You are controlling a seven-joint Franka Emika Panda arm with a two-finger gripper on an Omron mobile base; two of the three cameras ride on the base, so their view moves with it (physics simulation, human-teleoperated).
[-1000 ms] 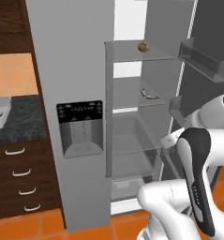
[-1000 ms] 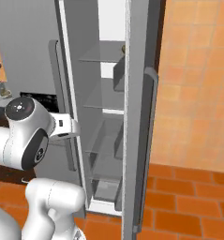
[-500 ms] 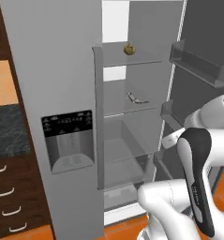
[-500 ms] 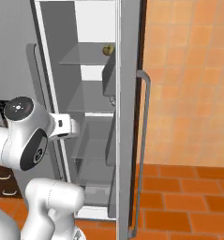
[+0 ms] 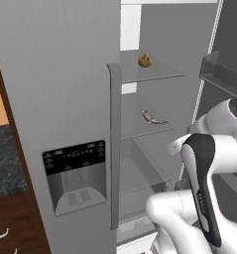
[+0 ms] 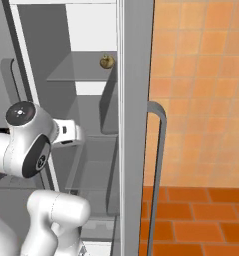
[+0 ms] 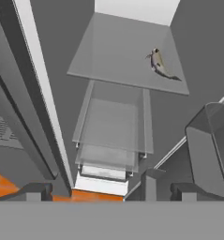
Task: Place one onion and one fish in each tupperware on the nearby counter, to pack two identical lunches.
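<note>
A brown onion [image 5: 145, 60] sits on the top glass shelf of the open fridge, also seen as the onion [image 6: 107, 62] from the right. One shelf lower lies a small grey fish [image 5: 152, 118]; the hand view has the fish [image 7: 159, 64] at the upper right of that shelf. My gripper [image 7: 111, 194] is open and empty, in front of the fridge opening and higher than the fish shelf, apart from both. A strip of the dark marbled counter [image 5: 3, 163] appears at the far left. The tupperware are out of view.
The shut fridge door with its dispenser panel [image 5: 75, 176] stands at the left. The open door with bins [image 5: 224, 74] stands at the right, close to my arm; its edge and handle [image 6: 158, 165] front the orange tiled wall. Clear drawers [image 7: 111, 136] sit below the shelves.
The whole picture has shifted: the base has driven toward the fridge, which now looms larger, and most of the counter has slid out at the left. The arm keeps its pose, gripper still open.
</note>
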